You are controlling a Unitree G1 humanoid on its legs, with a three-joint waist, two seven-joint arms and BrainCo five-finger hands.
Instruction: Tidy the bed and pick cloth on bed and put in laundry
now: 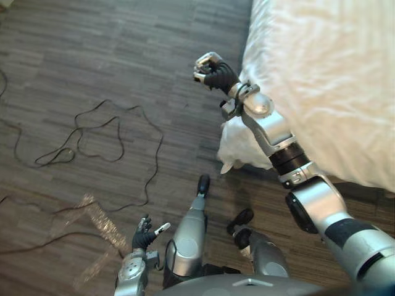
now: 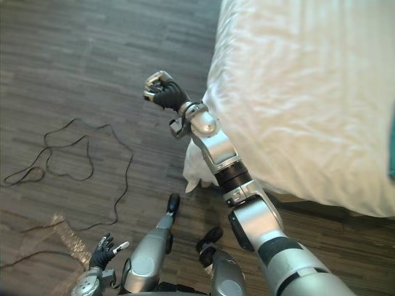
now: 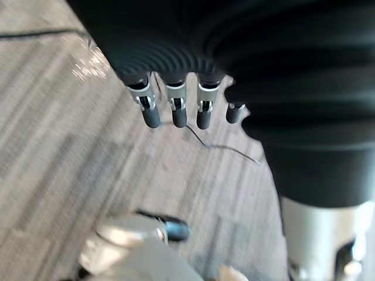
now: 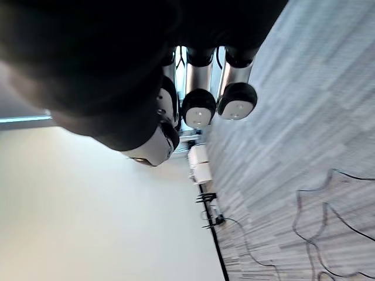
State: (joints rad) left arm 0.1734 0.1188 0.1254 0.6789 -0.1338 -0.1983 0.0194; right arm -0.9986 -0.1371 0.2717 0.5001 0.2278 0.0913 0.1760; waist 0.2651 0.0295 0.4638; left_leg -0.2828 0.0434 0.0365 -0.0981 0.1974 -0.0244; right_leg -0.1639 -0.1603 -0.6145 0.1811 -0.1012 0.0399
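Note:
A bed (image 1: 327,80) under a rumpled white sheet takes up the right side in the eye views. One corner of the sheet (image 1: 237,148) hangs down toward the floor. A sliver of teal cloth (image 2: 391,148) lies on the bed at the far right. My right hand (image 1: 213,71) is raised beside the bed's left edge, its fingers (image 4: 199,108) curled with nothing in them. My left hand (image 1: 145,235) hangs low over the floor at the lower left, its fingers (image 3: 176,111) relaxed and holding nothing.
Dark wood-grain floor (image 1: 92,61) stretches left of the bed. A pale wall (image 4: 88,222) and some small white furniture (image 4: 199,164) at its foot show in the right wrist view.

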